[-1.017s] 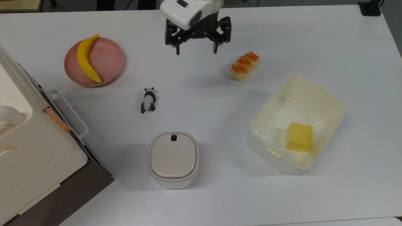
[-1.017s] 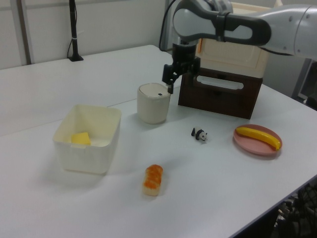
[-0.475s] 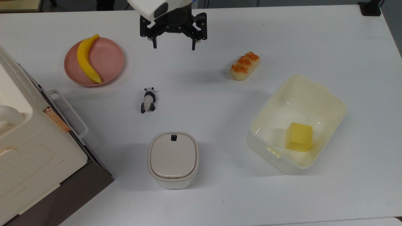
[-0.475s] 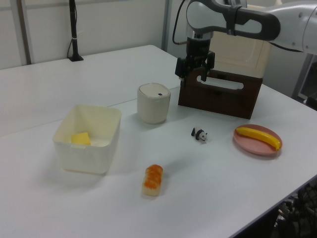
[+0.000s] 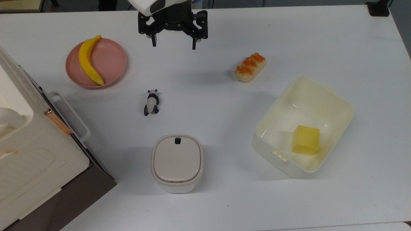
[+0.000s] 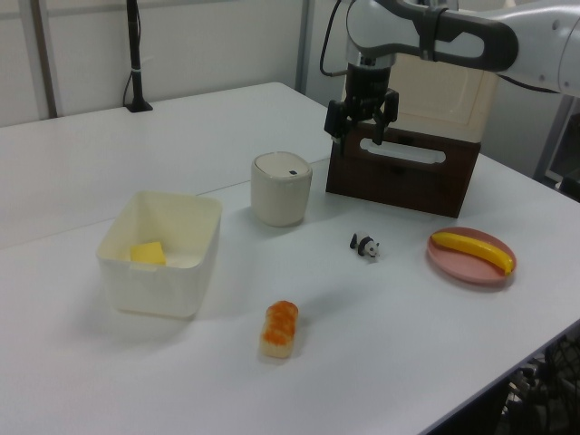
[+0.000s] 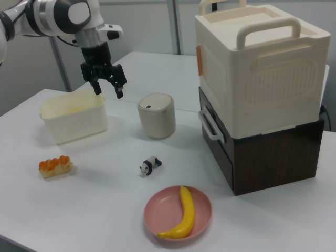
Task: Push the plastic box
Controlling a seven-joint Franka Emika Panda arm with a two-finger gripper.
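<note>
On the table (image 5: 321, 38), the plastic box (image 5: 334, 99) lies diagonally.

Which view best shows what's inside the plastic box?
The top view: it looks straight into the box, showing the yellow block on its floor. The left view shows the block partly behind the near wall; the right view shows mainly the box's outer wall.

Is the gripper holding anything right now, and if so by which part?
Nothing is held. The gripper hangs open and empty above the table, far from the plastic box.

Open end effector (image 6: 362, 129) above table (image 6: 381, 317)
</note>
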